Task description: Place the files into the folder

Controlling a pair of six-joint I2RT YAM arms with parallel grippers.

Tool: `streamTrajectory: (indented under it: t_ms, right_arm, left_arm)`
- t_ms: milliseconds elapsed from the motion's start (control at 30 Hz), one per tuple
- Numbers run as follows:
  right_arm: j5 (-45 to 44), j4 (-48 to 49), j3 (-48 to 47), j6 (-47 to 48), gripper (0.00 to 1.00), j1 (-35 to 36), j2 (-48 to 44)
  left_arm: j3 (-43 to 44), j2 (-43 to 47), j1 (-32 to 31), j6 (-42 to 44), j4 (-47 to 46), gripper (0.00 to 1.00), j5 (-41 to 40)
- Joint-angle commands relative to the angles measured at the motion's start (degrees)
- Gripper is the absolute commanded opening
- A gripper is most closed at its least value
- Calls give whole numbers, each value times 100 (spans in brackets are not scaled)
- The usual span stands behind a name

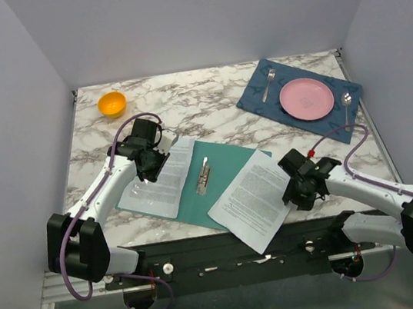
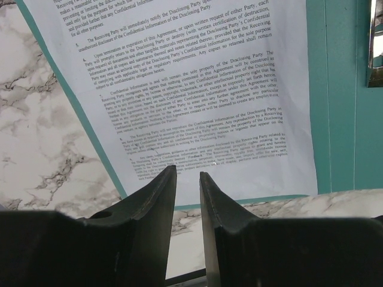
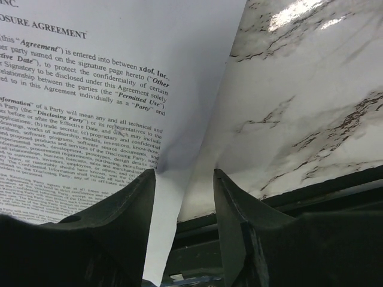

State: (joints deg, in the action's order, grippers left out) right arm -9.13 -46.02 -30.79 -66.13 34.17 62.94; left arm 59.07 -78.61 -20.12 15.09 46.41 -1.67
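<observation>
The teal folder point(image 1: 227, 159) lies open in the middle of the table, with a metal clip point(image 1: 204, 177) at its centre. One printed sheet point(image 1: 165, 178) lies on its left half. My left gripper point(image 1: 148, 163) hovers over that sheet, jaws a narrow gap apart and empty point(image 2: 188, 170); the sheet point(image 2: 197, 78) and the folder point(image 2: 341, 89) lie below. A second sheet point(image 1: 252, 198) lies partly on the folder's right half and overhangs the front edge. My right gripper point(image 1: 298, 187) is open at its right edge; the lifted paper edge point(image 3: 90, 89) passes between the jaws point(image 3: 184, 170), against the left finger.
An orange bowl point(image 1: 112, 104) stands at the back left. A dark blue placemat point(image 1: 260, 94) at the back right carries a pink plate point(image 1: 306, 98), a fork point(image 1: 267, 83) and a spoon point(image 1: 347, 106). A black rail point(image 1: 228, 248) runs along the table's front edge.
</observation>
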Motion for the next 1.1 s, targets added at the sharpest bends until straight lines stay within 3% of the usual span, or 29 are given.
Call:
streamTrajectory:
  t_ms: [0, 700, 1067]
  right_arm:
    - [-98, 320, -15, -67, 52, 28, 166]
    - [-265, 1156, -1069, 1532, 37, 28, 1265]
    - [59, 1446, -1579, 1463, 34, 37, 1932]
  left_arm:
    - [8, 12, -27, -50, 70, 38, 150]
    - [-150, -5, -27, -42, -1, 38, 71]
    - [-238, 30, -27, -68, -9, 38, 88]
